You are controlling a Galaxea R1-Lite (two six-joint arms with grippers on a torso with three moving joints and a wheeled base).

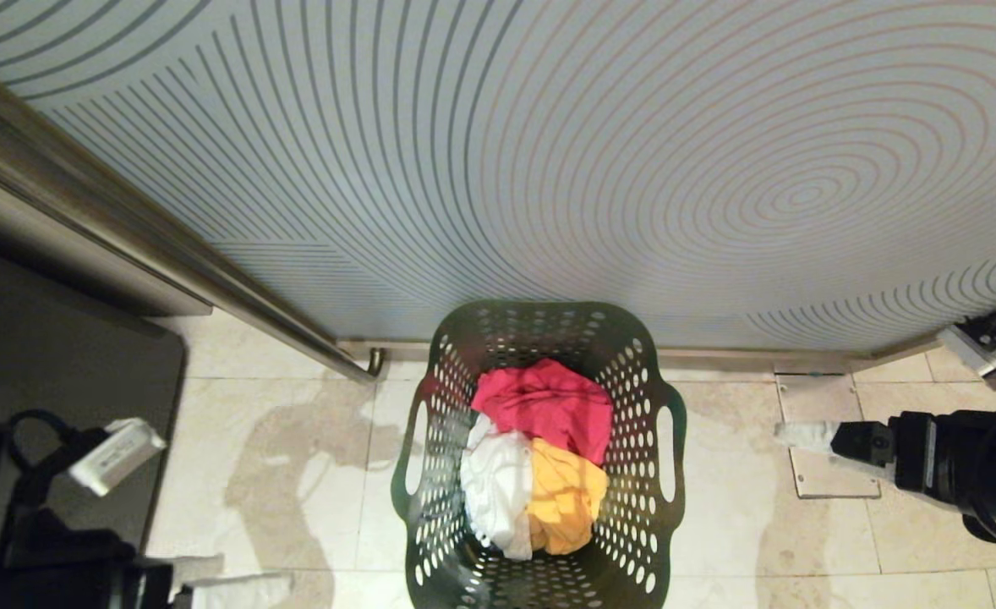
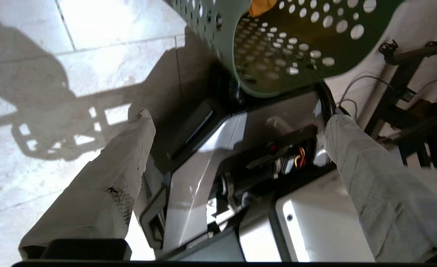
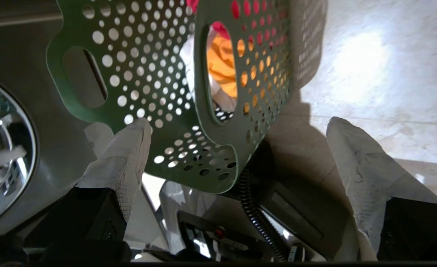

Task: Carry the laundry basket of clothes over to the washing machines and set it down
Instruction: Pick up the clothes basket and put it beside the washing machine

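Observation:
The dark green laundry basket (image 1: pixel 671 406) stands on the tiled floor just in front of me, with its holes and oval handle slots showing. In it lie the clothes: a pink-red piece (image 1: pixel 549 402), a white one (image 1: pixel 498 482) and a yellow-orange one (image 1: pixel 561 499). My left gripper (image 1: pixel 227 588) is low on the basket's left and my right gripper (image 1: pixel 802 436) is level with its right handle, both apart from it. Each wrist view shows the basket (image 2: pixel 278 44) (image 3: pixel 129 55) beyond open, empty fingers (image 2: pixel 129 148) (image 3: pixel 129 148). A washing machine's chrome door ring (image 3: pixel 7 155) shows to the left of the basket.
A pale panel with curved lines (image 1: pixel 549 169) rises right behind the basket, with a metal rail (image 1: pixel 168 245) slanting down its left side. A dark grey surface (image 1: pixel 58 364) fills the left. A metal floor plate (image 1: pixel 819 474) lies on the right. My own base (image 2: pixel 203 167) sits under the basket's near edge.

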